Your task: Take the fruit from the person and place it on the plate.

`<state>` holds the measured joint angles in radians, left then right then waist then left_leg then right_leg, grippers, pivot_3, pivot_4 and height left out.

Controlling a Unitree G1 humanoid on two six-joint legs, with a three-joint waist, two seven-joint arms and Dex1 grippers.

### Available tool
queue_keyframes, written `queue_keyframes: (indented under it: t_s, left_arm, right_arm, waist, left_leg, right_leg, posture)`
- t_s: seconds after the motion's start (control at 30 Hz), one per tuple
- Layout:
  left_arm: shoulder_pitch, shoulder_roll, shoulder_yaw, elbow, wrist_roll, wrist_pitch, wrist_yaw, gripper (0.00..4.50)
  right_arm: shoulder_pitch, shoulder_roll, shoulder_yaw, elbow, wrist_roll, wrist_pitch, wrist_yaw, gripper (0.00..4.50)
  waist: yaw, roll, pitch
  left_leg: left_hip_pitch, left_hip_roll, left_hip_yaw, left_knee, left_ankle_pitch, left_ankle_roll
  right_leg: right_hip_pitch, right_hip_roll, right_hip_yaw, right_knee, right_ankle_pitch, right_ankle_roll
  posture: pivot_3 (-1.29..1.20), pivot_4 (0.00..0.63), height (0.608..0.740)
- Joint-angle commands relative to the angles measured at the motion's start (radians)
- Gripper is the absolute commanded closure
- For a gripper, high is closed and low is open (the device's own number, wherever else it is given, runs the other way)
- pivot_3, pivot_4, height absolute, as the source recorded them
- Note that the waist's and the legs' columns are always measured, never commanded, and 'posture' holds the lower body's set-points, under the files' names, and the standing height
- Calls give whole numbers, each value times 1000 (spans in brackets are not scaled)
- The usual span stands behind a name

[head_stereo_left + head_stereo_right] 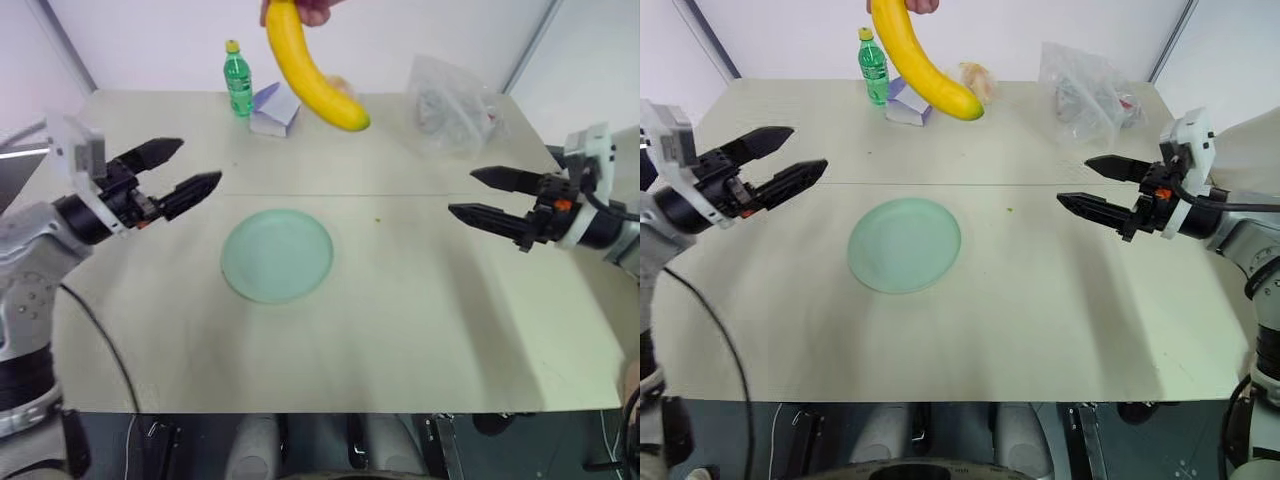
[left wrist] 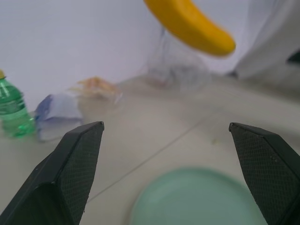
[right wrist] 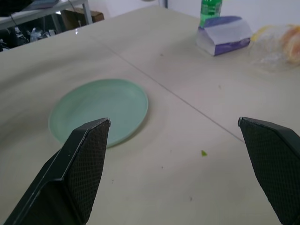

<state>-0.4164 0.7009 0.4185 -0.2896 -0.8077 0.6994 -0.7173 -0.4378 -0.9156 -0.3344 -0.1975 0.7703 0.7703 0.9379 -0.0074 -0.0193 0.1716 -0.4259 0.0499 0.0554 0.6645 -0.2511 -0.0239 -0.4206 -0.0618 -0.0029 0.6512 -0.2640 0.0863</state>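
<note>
A person's hand point(image 1: 300, 10) at the far edge holds a long yellow banana point(image 1: 312, 73) by its top end, hanging above the back of the table. The pale mint-green plate point(image 1: 277, 254) lies bare on the table's middle. My left gripper point(image 1: 198, 166) hovers open at the left, pointing toward the centre, well short of the banana point(image 2: 192, 24). On the right my right gripper point(image 1: 461, 194) also stands open, pointing left, with nothing between its fingers; the plate point(image 3: 99, 109) lies ahead of it.
At the back stand a green bottle point(image 1: 238, 79), a white and purple box point(image 1: 276, 110), a small bag of orange-yellow food point(image 1: 976, 78) and a crumpled clear plastic bag point(image 1: 452, 105). A dark cable point(image 1: 95, 330) trails over the table's left side.
</note>
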Motion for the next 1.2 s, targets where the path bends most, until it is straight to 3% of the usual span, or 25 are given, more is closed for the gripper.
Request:
queue_keyframes:
  t_s: [0.03, 0.23, 0.4, 0.77, 1.2]
  left_arm:
    - [-47, -58, 11, -7, -101, 43, 71, 25]
    - [-194, -238, -56, 128, -152, 35, 133, 25]
    - [-316, -319, -91, 274, -125, -4, 114, 25]
    - [-516, -394, -144, 591, -39, -108, -21, 25]
    - [-692, -450, -187, 814, 64, -192, -155, 25]
  right_arm:
    - [-64, 18, -26, -31, 42, 1, -36, 0]
    - [-136, 44, -30, -43, 102, 44, -86, 0]
    - [-169, 59, -49, -64, 133, 53, -144, 0]
    - [-131, 59, -82, -144, 180, 66, -223, 0]
    - [-93, 53, -96, -186, 202, 63, -274, 0]
  waist:
    - [-3, 0, 0]
    - [2, 0, 0]
    - [15, 0, 0]
    - [20, 0, 0]
    - [18, 0, 0]
  left_leg:
    - [0, 0, 0, 0, 0, 0]
    - [0, 0, -1, 0, 0, 0]
    - [0, -1, 0, 2, 0, 0]
    - [-1, -1, -1, 2, 0, 0]
    - [-1, -1, -1, 1, 0, 0]
  right_leg:
    - [0, 0, 0, 0, 0, 0]
    - [0, 1, 0, 1, 0, 0]
    - [0, 0, 0, 1, 0, 0]
    - [0, 1, 0, 0, 0, 0]
    - [0, 1, 0, 0, 0, 0]
  posture:
    - [0, 150, 731]
    - [0, 150, 731]
    - [0, 150, 731]
    - [0, 150, 731]
    - [0, 150, 731]
